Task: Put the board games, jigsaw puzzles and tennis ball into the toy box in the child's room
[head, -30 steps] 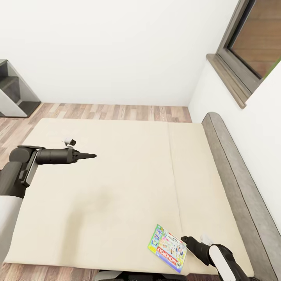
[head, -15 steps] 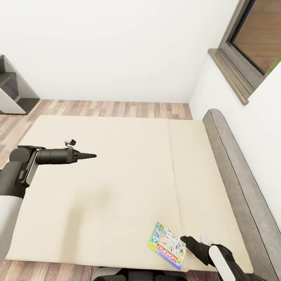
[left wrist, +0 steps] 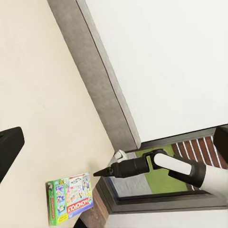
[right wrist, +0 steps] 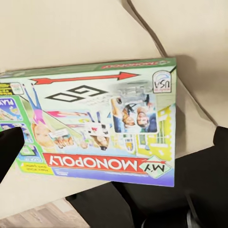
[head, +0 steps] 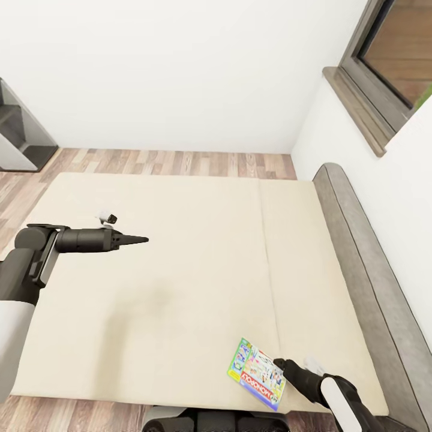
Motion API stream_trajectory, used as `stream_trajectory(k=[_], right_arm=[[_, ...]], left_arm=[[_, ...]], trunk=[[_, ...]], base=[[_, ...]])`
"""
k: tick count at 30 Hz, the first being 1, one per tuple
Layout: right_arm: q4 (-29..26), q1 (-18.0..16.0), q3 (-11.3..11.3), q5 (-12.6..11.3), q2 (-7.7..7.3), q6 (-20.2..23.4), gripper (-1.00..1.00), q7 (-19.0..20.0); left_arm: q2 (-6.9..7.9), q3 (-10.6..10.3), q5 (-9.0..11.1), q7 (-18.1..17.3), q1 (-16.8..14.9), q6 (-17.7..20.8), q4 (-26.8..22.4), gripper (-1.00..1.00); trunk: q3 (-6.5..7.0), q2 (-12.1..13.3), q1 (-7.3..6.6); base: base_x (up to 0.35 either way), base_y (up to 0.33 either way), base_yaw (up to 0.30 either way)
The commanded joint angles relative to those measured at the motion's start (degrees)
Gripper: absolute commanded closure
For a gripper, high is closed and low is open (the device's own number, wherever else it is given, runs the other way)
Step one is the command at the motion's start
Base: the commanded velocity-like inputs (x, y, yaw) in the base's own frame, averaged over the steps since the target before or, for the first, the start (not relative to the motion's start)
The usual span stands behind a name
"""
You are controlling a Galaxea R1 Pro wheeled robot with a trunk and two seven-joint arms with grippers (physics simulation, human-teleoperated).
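Monopoly box [head: 257,373] low in the head view, lying flat at the near edge of the bed [head: 180,270], just left of the mattress seam, and that is the board game we are after. Our right hand [head: 279,363] sits at the lower right, tip right at the box's far right corner; from the wrist camera the two dark fingertips [right wrist: 10,147] stand wide apart at either side of the picture with the box between them, so the hand is spread and nothing is gripped yet. We judge it is lined up to close along the box's long side. The print reads "MY MONOPOLY" on a red band, "GO" with a red arrow, and a small "USA" badge near one corner. Our left hand [head: 142,239] hangs at mid-left above the bare mattress, parked clear and carrying nothing; whether it is clenched or released we cannot tell. The grey headboard [head: 366,282] runs down the right.
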Motion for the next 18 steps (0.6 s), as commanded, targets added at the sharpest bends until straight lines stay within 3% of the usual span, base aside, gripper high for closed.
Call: stream_trajectory(k=[1, 18], right_arm=[[-0.11, -0.01, 0.0, -0.56, -0.01, -0.05, -1.0, -0.03], [-0.12, -0.01, -0.04, -0.54, -0.03, -0.66, -1.0, 0.79]], left_arm=[[0.0, -0.03, -0.02, -0.22, -0.03, 0.61, 0.0, -1.0], [-0.03, -0.01, -0.01, -0.22, -0.03, 0.61, 0.0, -1.0]], trunk=[[-0.16, -0.1, 0.03], [-1.53, -0.1, 0.03]], base=[[0.0, 0.0, 0.0], [0.0, 0.0, 0.0]])
